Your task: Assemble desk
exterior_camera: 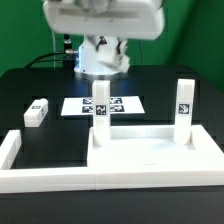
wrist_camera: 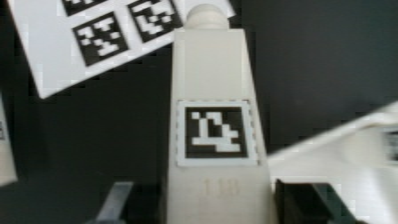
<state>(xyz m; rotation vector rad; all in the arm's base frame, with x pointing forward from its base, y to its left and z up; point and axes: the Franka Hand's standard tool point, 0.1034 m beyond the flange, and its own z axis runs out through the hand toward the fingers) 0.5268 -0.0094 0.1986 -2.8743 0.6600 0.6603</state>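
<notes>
**Leg held between the two fingers, in the air above the table**

In the wrist view a leg runs straight out from the gripper. Its near end lies between the two dark fingers, one on each side. The fingers grip it, though this part of the picture is dim and blurred. The long axis of the leg goes away from the gripper. Its rounded tip is at the far end, and the face with the square tag is turned to the wrist camera. Beyond the tip lies the marker board.

In the exterior view the same leg is up in the gripper, blurred. It is in the air at the exterior view's top middle, in front of the robot's base. Another leg stands upright at the tabletop's far left corner, its lower end in the tabletop.

The right leg stands upright on the other far corner. A loose leg lies flat on the black table, well apart on the exterior view's left.
</notes>
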